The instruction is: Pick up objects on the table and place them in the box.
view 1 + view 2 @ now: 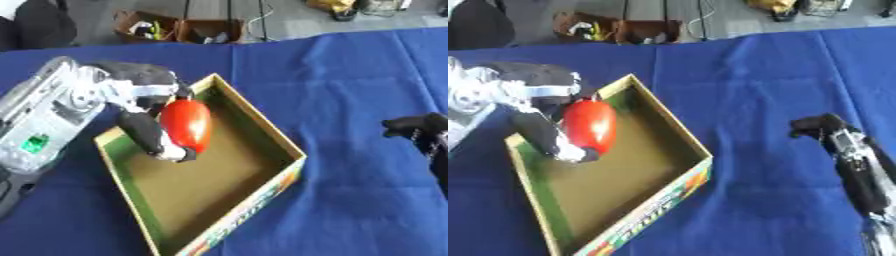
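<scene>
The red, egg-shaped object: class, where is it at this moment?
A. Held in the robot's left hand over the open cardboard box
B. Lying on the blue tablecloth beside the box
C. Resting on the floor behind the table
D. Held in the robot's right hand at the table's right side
A: the red, egg-shaped object sits in the curled fingers of the left hand above the open cardboard box; the right hand holds nothing.

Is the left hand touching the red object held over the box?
Touching. The left eye view shows the left hand with fingers curled against the red oval object, no gap between them, above the open cardboard box.
</scene>
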